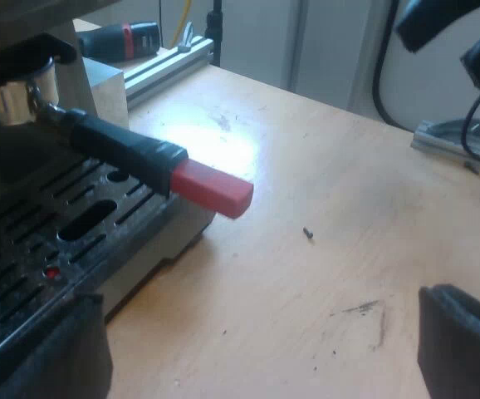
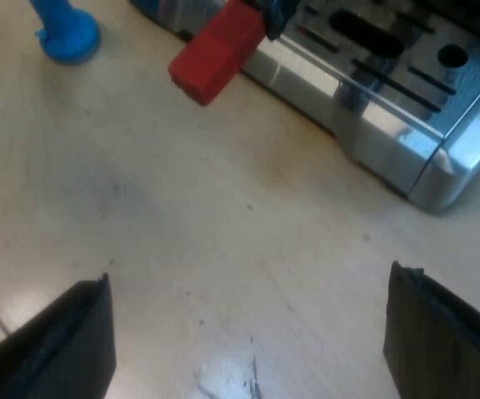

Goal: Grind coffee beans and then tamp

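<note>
Two grippers, both empty, hang over the counter (image 1: 364,174) at the machine's front. The left gripper (image 1: 257,353) has its fingers (image 1: 49,353) spread wide, with bare counter between them. The right gripper (image 2: 248,337) is likewise wide, its fingers (image 2: 443,332) apart over bare counter near the drip tray (image 2: 406,75).

The holder (image 1: 12,98) sits at the front of the machine (image 1: 24,208), its metal head up under a dark part. Its handle (image 1: 120,143) runs out above the tray grille, and the red end (image 1: 213,189) overhangs the counter. A blue tamper (image 2: 64,32) stands on the counter near that red end, well apart from both grippers.

Handling, as judged:
- **Holder:** rigid and head-heavy, so it would sag if held only at the tip.
- **Red end:** looks smooth and square-edged, giving flat faces for the fingers but little friction.
- **Best hold:** probably across the dark handle just behind the red end, which gives leverage for turning and keeps clear of the metal head.
- **Tamper:** looks light and stiff; its upper part is cut off, so no hold can be judged.
</note>
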